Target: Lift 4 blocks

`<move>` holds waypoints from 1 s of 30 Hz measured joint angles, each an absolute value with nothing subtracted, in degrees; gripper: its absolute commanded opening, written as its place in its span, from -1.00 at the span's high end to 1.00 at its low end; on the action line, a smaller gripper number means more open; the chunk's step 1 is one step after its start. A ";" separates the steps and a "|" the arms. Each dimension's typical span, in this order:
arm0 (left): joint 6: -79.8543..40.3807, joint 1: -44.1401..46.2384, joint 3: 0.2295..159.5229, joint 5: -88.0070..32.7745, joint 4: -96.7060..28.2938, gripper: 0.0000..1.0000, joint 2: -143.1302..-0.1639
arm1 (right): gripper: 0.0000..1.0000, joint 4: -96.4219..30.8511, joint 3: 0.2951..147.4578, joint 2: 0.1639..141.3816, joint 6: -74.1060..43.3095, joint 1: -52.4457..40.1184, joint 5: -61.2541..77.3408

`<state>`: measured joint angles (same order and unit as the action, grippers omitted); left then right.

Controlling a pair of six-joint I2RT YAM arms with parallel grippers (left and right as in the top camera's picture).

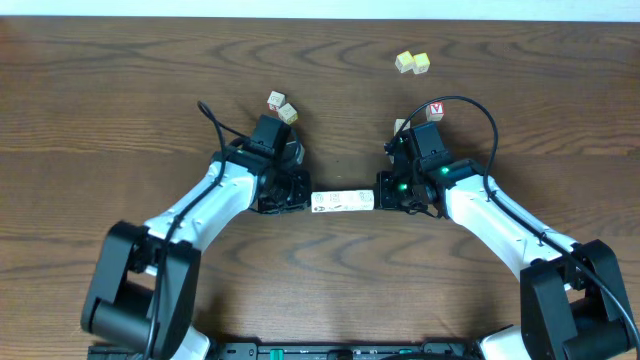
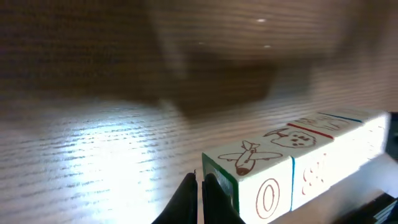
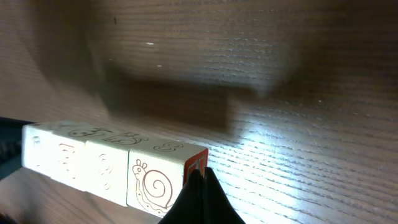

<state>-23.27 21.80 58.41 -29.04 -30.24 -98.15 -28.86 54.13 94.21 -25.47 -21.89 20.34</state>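
Blocks [image 1: 343, 201]: four pale cream cubes, end to end in one straight, level row, faces touching. Faint line drawings on them: plane, snail, letter O. Row seems raised off the table [image 1: 120, 90], its shadow lying apart from it.

Soft glare, dark shadows, blurry wrist views.

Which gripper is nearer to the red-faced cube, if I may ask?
Right. The right gripper, at the end of the block row, sits near the red-faced cube; the left gripper is beyond the row.
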 measured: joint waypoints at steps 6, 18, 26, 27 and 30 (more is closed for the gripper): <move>-23.27 21.80 58.41 -29.02 -30.70 0.86 -94.85 | 0.98 -29.87 54.15 94.21 -25.52 -21.89 20.69; -23.35 21.82 58.41 -28.99 -32.01 0.86 -94.74 | 0.98 -33.61 54.78 88.92 -25.67 -21.89 21.89; -23.55 21.82 58.39 -28.77 -33.01 0.86 -90.87 | 0.98 -34.04 54.81 88.62 -25.69 -21.89 21.98; -23.55 21.82 58.41 -28.80 -33.08 0.86 -90.61 | 0.98 -34.09 54.81 88.44 -25.69 -21.89 21.98; -23.59 21.82 58.41 -28.77 -33.50 0.86 -90.48 | 0.98 -34.13 54.81 86.85 -25.67 -21.89 22.06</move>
